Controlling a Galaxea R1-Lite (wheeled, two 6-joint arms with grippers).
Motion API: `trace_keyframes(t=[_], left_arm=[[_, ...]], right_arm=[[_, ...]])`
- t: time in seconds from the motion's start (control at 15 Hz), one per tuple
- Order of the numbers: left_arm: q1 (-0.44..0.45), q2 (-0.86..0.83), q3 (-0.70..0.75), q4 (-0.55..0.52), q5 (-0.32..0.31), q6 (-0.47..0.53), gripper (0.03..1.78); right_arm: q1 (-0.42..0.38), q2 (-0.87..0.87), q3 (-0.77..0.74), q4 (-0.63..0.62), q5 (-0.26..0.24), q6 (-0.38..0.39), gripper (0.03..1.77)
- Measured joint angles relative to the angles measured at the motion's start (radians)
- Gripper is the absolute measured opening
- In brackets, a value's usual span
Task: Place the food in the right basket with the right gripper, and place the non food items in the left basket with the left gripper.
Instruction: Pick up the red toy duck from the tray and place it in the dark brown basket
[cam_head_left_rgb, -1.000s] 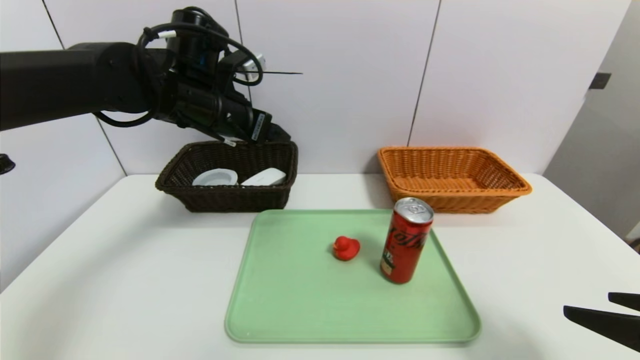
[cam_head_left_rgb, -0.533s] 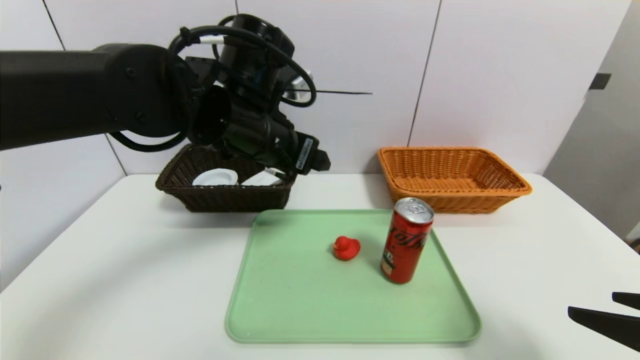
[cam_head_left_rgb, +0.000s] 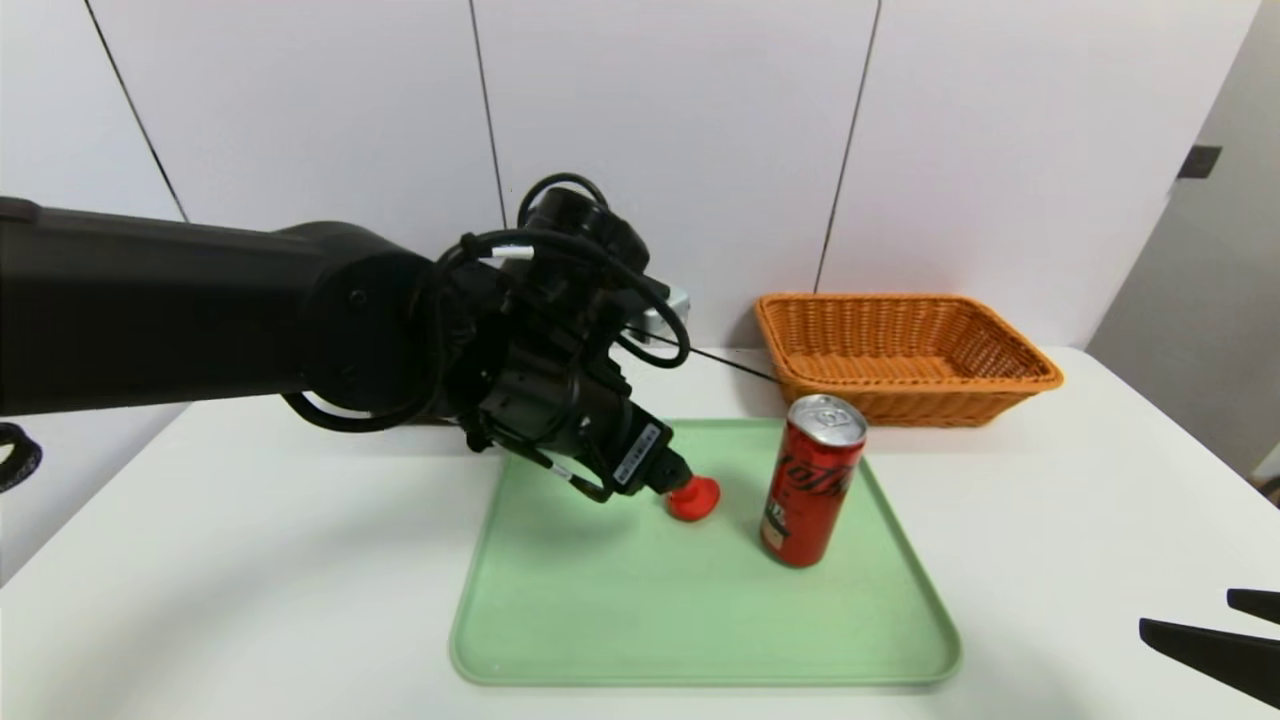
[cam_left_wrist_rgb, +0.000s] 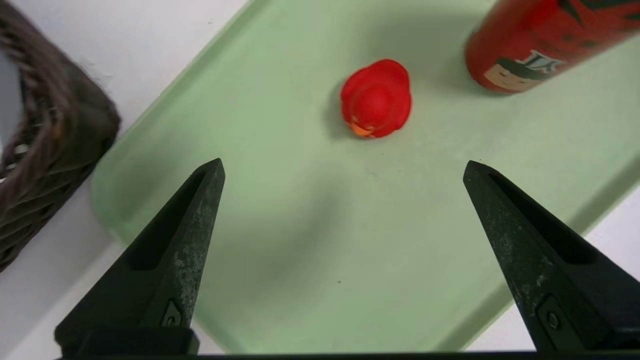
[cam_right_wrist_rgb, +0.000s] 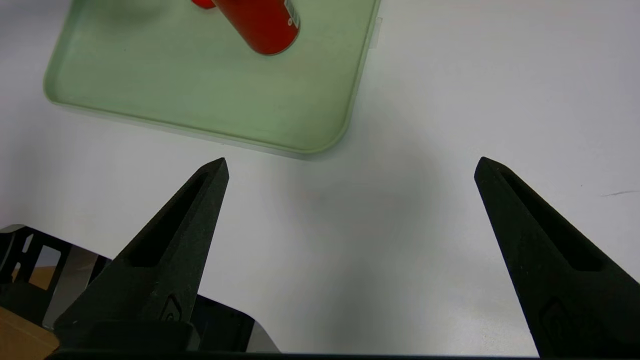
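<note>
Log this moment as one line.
left gripper: open, above green tray, near red duck | right gripper: open, idle over table | red can: upright on tray | orange basket: empty

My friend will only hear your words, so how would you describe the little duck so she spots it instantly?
On the white table lies a pale green tray. Toward its far side sits a small red rubber duck with an orange beak, far shorter than the red drink can standing beside it.
</note>
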Motion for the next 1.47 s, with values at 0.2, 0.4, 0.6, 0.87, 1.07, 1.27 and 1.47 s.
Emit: trace_keyframes(t=[0.2,0.4,0.6,0.87,1.07,1.27,1.47], left_arm=[[-0.013,0.01,0.053,-0.019,-0.082,0.079,1.69],[-0.012,0.043,0.065,-0.078,-0.133,0.151,1.69],[-0.01,0.086,0.06,-0.122,-0.149,0.204,1.69],[0.001,0.155,0.056,-0.204,-0.146,0.199,1.69],[0.003,0.196,0.056,-0.238,-0.144,0.19,1.69],[0.006,0.216,0.054,-0.248,-0.144,0.164,1.69],[0.012,0.223,0.048,-0.248,-0.148,0.138,1.69]], right_arm=[[0.0,0.0,0.007,-0.001,-0.001,0.0,1.7],[0.0,-0.001,0.009,-0.002,-0.001,0.0,1.7],[0.0,-0.001,0.014,-0.002,-0.001,0.001,1.7],[0.0,0.0,0.024,-0.002,0.0,0.001,1.7],[0.0,0.002,0.03,-0.003,0.0,0.001,1.7],[0.0,0.002,0.03,-0.002,-0.001,0.001,1.7],[0.0,0.004,0.03,-0.003,0.0,0.001,1.7]])
